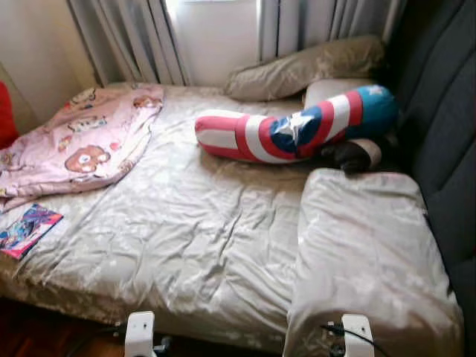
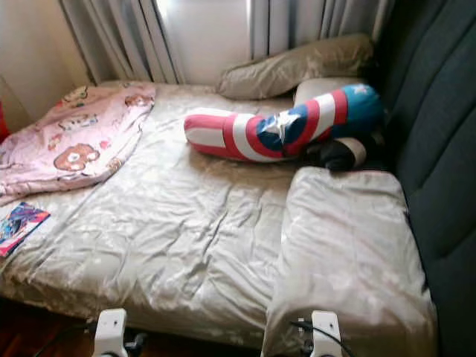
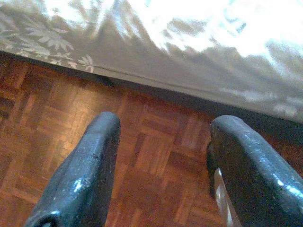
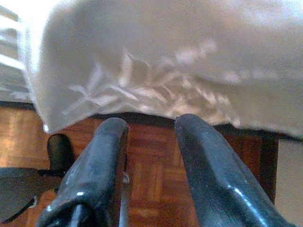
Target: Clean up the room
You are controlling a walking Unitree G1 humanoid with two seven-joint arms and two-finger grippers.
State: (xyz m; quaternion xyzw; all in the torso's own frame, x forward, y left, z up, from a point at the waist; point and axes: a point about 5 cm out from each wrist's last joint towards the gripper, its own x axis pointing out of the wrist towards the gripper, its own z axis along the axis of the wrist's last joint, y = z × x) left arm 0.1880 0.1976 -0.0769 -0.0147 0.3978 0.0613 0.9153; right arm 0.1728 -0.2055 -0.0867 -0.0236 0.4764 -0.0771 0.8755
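Nearest the camera, two white wrist mounts sit at the lower edge of the head view, both arms low in front of the bed [image 1: 186,245]. Left gripper [image 3: 163,161] hangs over the parquet floor [image 3: 57,109], its two black fingers spread wide and holding nothing; the bed's draped edge lies just beyond. Right gripper [image 4: 151,156] is narrower but still parted and empty, pointed at the hanging edge of a floral beige cloth. Neither touches anything, and both are on the move.

Going left to right across the bed: one colourful book [image 1: 28,229] lies flat at the near left edge. One pink cartoon-print blanket [image 1: 82,141] is crumpled in the far left corner, unfolded. One red, white and blue star bolster [image 1: 297,128] lies across the middle, its far end against the dark headboard [image 1: 446,126]. Three beige pillows: one [image 1: 305,68] by the curtains [image 1: 141,37], one partly hidden behind the bolster, one large [image 1: 372,253] at the near right. One small dark object [image 1: 353,155] beneath the bolster is unclear.
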